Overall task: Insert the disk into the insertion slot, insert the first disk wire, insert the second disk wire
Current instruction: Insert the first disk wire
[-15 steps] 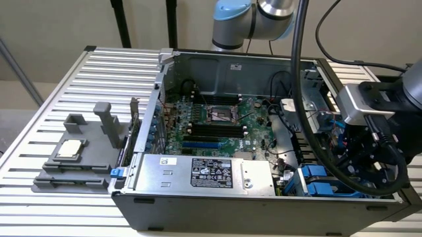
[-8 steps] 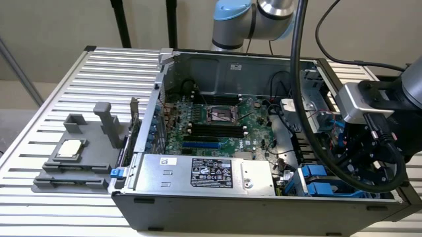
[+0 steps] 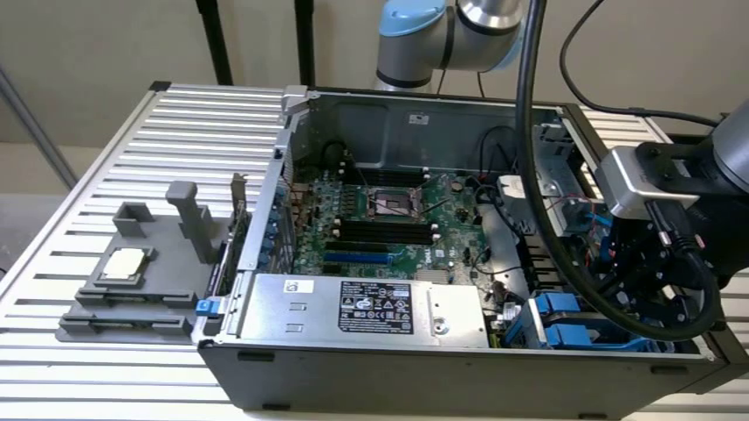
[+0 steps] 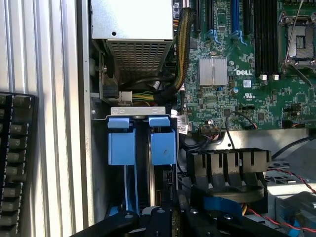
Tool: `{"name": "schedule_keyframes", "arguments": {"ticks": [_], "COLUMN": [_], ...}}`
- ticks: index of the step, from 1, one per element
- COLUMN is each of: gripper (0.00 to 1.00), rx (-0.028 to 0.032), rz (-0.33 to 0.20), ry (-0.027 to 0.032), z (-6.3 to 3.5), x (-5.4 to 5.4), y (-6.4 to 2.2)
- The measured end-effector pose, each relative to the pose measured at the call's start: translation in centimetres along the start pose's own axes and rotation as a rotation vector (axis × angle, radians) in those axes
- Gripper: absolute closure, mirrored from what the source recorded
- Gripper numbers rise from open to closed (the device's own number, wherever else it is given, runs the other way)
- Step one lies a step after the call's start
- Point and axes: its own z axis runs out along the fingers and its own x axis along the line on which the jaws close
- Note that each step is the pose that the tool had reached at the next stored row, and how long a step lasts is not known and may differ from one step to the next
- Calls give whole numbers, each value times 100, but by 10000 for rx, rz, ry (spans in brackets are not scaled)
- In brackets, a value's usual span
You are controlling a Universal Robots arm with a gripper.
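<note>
My gripper (image 3: 641,291) hangs inside the open computer case (image 3: 468,373), at about four o'clock from the motherboard (image 3: 392,219) in the exterior view. My jaws are drawn together, though I cannot tell whether anything thin is pinched between them. The insertion slot (image 3: 559,317) sits just beside me in the case's corner, at about seven o'clock from my gripper in that view. In the wrist view, what shows of the disk (image 4: 163,145) is its bright blue carrier frame, standing in the slot under a small metal bracket (image 4: 138,111); I cannot see its label. A pale blue wire (image 4: 129,190) runs along one blue tab down to my black fingers. Room is tight here. The case's side wall stands close at nine o'clock in the wrist view and a black ribbed fan shroud (image 4: 227,165) crowds the slot. A sleeved cable bundle (image 4: 180,54) drops beside the silver power supply (image 3: 363,307), which lies at nine o'clock from the slot in the exterior view. My own thick black hose (image 3: 529,175) loops across the open top of the case — the widest free space is above the motherboard. The case rests on a slatted aluminium table (image 3: 175,132). A grey fixture (image 3: 140,294) carrying a processor (image 3: 123,263) sits well apart at nine o'clock, on the exterior view's left. Behind are a plain beige wall and two black posts (image 3: 217,39).
</note>
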Motion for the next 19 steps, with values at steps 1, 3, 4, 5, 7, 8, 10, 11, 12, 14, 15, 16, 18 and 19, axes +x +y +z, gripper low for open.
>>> {"name": "schedule_keyframes", "arguments": {"ticks": [1,3,4,5,7,8,10,11,12,14,15,16,18,19], "gripper": [84,84,84,84,82,82,75,75,75,75,75,75,75,75], "rx": [0,0,0,0,4,1,0,0,0,3,15,34,81,126], "rz": [0,0,0,0,-2,-2,-2,1,1,1,-1,-4,-9,-14], "ry": [-1,-3,-3,-3,-14,-12,-4,-1,-3,-3,-12,-22,-54,-78], "z": [1,3,3,3,7,7,-6,-21,-37,-74,-95,-115,-144,-147], "x": [0,2,2,2,2,2,1,1,1,7,9,12,21,23], "y": [0,0,0,0,-2,-2,-1,0,0,12,25,40,70,85]}}
